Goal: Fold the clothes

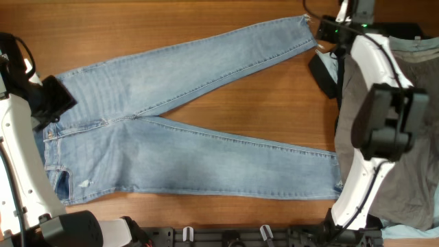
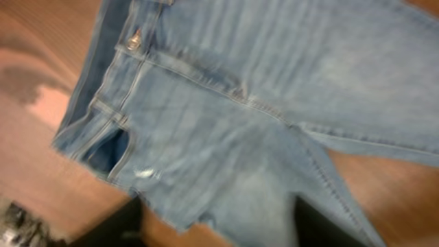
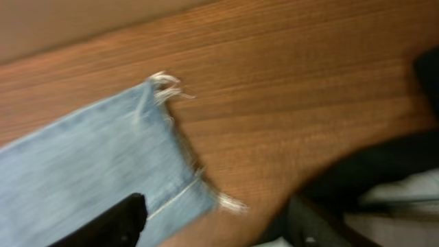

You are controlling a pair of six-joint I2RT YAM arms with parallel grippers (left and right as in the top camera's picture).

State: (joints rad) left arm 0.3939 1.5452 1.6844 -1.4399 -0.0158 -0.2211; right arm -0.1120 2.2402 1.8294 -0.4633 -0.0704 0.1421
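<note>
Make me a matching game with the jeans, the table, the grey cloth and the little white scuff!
Things:
1. jeans
2. table
3. grey cloth
4. white scuff

Matches:
a. brown wood
b. heaped at the right end of the table
c. light blue, spread flat with the legs apart
d. on the jeans, near the waistband

Pairs: 1-c, 2-a, 3-b, 4-d

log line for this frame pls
phase: pre-fold | jeans: flat, legs spread | left gripper: open, over waist end | right gripper: open, at far-leg hem
</note>
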